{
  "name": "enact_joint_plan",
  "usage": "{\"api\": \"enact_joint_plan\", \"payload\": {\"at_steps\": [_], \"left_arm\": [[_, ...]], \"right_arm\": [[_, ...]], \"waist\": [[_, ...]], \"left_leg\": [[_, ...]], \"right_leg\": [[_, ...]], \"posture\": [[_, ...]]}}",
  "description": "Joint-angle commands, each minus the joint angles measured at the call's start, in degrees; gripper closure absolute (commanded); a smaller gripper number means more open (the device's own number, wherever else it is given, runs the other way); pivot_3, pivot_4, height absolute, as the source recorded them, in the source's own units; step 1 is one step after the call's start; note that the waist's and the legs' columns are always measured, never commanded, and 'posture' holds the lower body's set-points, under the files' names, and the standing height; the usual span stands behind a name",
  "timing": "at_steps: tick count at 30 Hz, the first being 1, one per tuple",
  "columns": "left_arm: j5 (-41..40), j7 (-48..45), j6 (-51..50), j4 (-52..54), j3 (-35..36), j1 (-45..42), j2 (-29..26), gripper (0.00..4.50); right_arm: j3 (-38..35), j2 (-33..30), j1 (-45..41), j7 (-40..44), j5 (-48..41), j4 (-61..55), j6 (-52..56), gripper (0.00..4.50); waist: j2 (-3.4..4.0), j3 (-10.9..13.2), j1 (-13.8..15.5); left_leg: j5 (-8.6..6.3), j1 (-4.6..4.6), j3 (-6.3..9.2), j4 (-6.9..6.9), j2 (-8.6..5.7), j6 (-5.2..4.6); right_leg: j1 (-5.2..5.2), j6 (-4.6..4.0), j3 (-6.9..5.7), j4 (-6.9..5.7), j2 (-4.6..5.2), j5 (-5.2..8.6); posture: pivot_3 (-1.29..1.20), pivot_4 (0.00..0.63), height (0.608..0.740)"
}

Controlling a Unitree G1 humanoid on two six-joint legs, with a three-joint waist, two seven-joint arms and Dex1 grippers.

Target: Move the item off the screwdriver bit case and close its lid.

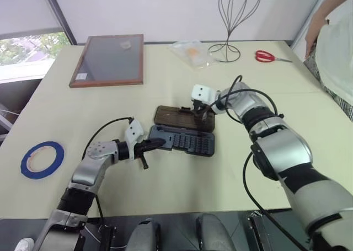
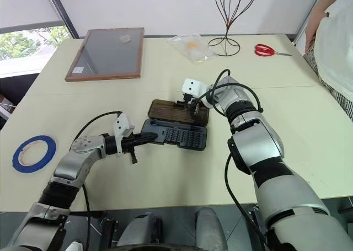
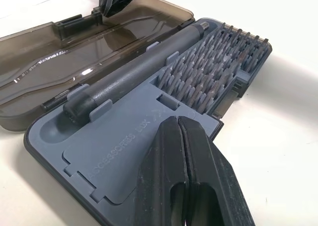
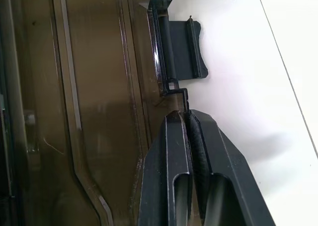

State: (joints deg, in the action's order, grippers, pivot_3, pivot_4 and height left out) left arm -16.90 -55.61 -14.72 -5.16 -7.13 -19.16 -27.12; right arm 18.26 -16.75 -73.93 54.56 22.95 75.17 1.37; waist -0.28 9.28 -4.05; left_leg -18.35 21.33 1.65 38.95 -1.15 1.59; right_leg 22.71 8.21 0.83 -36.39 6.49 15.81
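Pressing on the near end of the open case point(image 1: 182, 140), the left gripper point(image 1: 157, 144) is fully shut on nothing. Beyond the case base, the lid's point(image 1: 182, 117) far rim is pinched by the right gripper point(image 4: 188, 117); slippage is likely. The tape ring point(image 1: 42, 159) lies well left.

The screwdriver bit case point(image 1: 182, 140) lies open mid-surface, its lid point(image 1: 182, 117) flat behind it. The left gripper point(image 1: 160, 143) blocks the case's left end and the right gripper point(image 1: 197, 114) the lid's far edge. Bare surface point(image 1: 182, 179) runs in front. The blue tape ring point(image 1: 42, 159), wooden-framed board point(image 1: 108, 59), wire stand point(image 1: 231, 19) and scissors point(image 1: 270, 56) lie well apart.
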Motion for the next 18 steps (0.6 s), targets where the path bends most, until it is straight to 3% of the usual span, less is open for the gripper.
{"api": "enact_joint_plan", "payload": {"at_steps": [1,18], "left_arm": [[-0.7,0.6,-0.6,0.9,2.2,-1.0,-0.9,4.5],[-4.8,3.8,-2.8,-7.6,10.7,-13.3,0.0,4.5]], "right_arm": [[1.5,1.2,2.0,0.6,1.4,1.3,-1.5,4.44],[2.1,-1.3,5.5,1.5,0.3,-11.2,-9.9,4.44]], "waist": [[0.0,0.0,0.0],[0.0,0.0,-0.1]], "left_leg": [[0.0,0.0,0.0,0.0,0.0,0.0],[0.08,0.21,-0.08,-0.17,-0.04,0.15]], "right_leg": [[0.01,0.0,0.0,0.0,0.0,0.0],[0.42,0.01,0.01,-0.06,-0.01,0.0]], "posture": [[0.0,0.15,0.74],[0.0,0.15,0.74]]}}
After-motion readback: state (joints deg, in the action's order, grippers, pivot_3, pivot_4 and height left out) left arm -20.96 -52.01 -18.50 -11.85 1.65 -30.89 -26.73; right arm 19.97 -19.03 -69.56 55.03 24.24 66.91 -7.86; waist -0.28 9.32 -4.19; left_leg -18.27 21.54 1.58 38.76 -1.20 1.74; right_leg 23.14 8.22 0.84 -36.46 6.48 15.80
